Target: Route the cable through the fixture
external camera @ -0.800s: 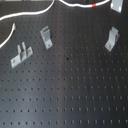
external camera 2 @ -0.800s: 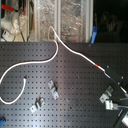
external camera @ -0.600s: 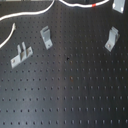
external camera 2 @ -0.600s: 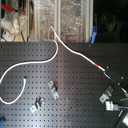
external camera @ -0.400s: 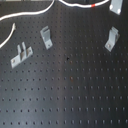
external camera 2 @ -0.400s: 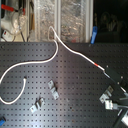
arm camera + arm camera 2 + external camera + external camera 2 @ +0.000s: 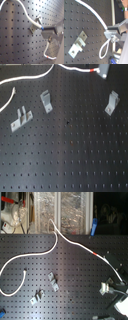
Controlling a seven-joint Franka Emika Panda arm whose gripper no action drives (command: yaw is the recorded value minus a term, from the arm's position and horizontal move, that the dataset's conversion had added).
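The white cable (image 7: 30, 78) runs along the far edge of the black board in the first exterior view, with its red band (image 7: 92, 71) just before my gripper (image 7: 104, 70). The gripper is shut on the cable near that end. The fixture (image 7: 111, 103), a small grey bracket tilting right, stands on the board a little nearer than the gripper. In the second exterior view the cable (image 7: 30, 258) loops across the board, the red band (image 7: 97, 253) shows, and the gripper (image 7: 119, 293) is beside the fixture (image 7: 105, 287). In the first wrist view the cable (image 7: 27, 15) passes just in front of the bracket (image 7: 35, 24).
A similar bracket tilting left (image 7: 46, 100) and a low two-pronged bracket (image 7: 21, 118) stand at the first exterior view's left. They also show in the second exterior view (image 7: 52, 281) (image 7: 36, 297). Shelves with clutter (image 7: 45, 207) rise behind the board.
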